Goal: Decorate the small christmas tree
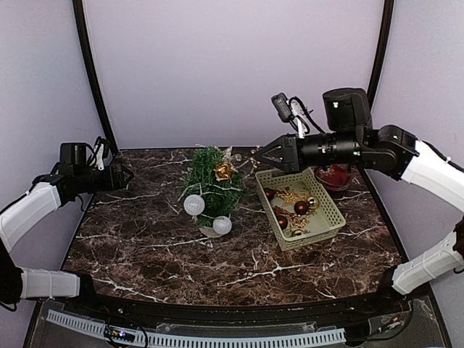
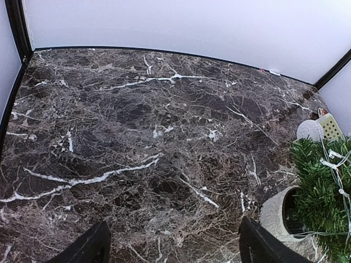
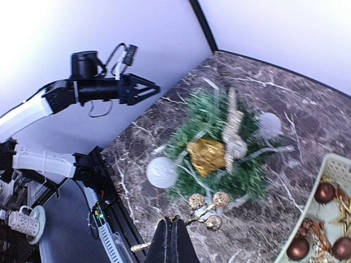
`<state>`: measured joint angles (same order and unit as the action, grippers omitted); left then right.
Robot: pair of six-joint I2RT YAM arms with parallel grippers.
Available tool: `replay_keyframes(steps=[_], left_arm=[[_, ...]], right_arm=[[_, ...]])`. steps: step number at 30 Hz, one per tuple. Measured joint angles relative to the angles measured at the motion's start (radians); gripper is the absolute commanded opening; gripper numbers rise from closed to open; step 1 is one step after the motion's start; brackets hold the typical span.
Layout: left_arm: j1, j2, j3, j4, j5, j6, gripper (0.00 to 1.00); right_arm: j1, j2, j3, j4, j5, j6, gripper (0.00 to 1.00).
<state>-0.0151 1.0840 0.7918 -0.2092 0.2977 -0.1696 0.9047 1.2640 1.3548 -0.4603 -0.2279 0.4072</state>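
Tree (image 1: 210,181): sits in its white pot on the table (image 1: 145,246), with white balls (image 1: 193,204) and a gold bow (image 1: 223,172) on it.
Right gripper (image 3: 171,220): just above the tree's right side, fingers pressed together on the thin stem of a gold sprig (image 3: 220,199), likely to tuck it into the branches.
Left gripper (image 1: 125,176): well left of the tree, fingers spread, holding nothing, out of the way.
Basket (image 1: 333,206): just right of the tree, keeping spare red balls (image 1: 301,207) handy.

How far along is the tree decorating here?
Done: the small bushy green christmas tree carries two white balls and a gold ornament. In hand: the right gripper is shut on a gold berry sprig near it. To do: red baubles and gold pieces lie in the pale green plastic basket; left gripper open, empty.
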Motion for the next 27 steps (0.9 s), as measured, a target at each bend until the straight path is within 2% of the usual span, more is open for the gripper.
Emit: replay_keyframes(steps=[6,15,21,27], left_arm=[[0.000,-0.005,-0.007,0.004,0.006,-0.001,0.83],[0.000,-0.016,-0.012,0.010,0.020,-0.003,0.82],[0.000,-0.018,-0.015,0.020,0.056,-0.008,0.81],[0.000,-0.018,-0.015,0.022,0.072,-0.013,0.81]], right_arm=[[0.124,0.177,0.237,-0.023,0.053,-0.077,0.00],[0.179,0.503,0.558,-0.147,0.256,-0.156,0.00],[0.193,0.644,0.703,-0.247,0.368,-0.173,0.00],[0.199,0.695,0.769,-0.321,0.448,-0.175,0.00]])
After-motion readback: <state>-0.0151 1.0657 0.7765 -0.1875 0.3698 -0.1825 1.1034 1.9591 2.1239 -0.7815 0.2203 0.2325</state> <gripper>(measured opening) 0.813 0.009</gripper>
